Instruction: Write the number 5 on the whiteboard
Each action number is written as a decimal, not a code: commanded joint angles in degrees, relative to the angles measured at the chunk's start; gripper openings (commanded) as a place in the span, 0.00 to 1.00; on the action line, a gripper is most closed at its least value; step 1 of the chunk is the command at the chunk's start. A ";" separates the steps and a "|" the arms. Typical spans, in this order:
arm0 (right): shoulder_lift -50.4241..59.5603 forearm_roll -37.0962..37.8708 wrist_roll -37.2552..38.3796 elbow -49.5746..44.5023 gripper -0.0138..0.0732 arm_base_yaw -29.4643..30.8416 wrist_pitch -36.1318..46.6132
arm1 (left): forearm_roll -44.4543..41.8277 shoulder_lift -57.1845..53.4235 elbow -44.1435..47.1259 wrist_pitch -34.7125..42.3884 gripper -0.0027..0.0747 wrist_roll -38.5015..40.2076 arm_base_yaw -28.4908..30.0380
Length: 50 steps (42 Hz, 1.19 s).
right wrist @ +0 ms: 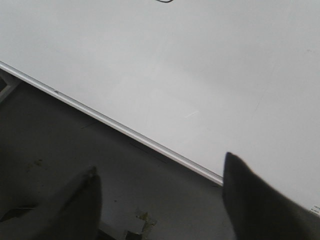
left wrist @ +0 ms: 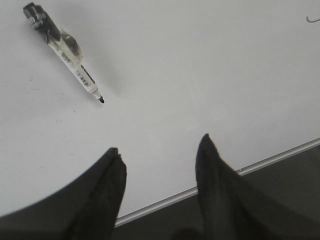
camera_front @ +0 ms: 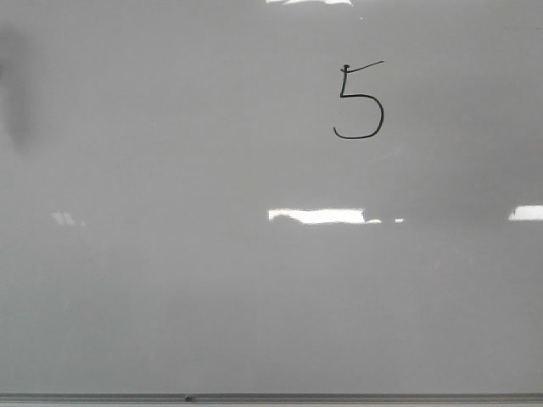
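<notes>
Whiteboard (camera_front: 170,297) already shows our number 5 (camera_front: 360,102), so both grippers (left wrist: 160,160) (right wrist: 160,175) hang open and empty, marker (left wrist: 62,42) seemingly uncapped, set aside.

Evenly but dimly lit, with white rectangular glare patches (camera_front: 316,215) on the glossy pale grey whiteboard (camera_front: 170,297), a soft dark shadow smudge (camera_front: 17,93) at its left, and blurred black fingers (left wrist: 107,190) in both wrist views.

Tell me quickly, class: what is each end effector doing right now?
Left end effector: open, holding nothing; the marker lies apart on the whiteboard.
Right end effector: open, holding nothing.
</notes>
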<state>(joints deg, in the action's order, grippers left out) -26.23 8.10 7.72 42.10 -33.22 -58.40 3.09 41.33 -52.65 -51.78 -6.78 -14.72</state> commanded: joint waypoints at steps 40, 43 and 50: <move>0.79 0.28 -0.31 0.41 0.08 0.33 4.76 | -1.20 -2.62 -0.19 7.71 0.01 0.14 3.89; 0.79 0.28 -0.31 0.41 0.08 0.33 4.70 | -3.65 -4.97 1.40 10.65 0.01 0.14 6.33; 0.79 0.28 -0.31 0.41 0.08 0.33 4.76 | -3.85 -12.14 10.46 19.51 0.01 0.14 10.64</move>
<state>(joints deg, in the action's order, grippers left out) -25.14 7.75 7.72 41.27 -33.22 -57.19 -0.43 32.12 -44.98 -41.73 -6.78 -5.62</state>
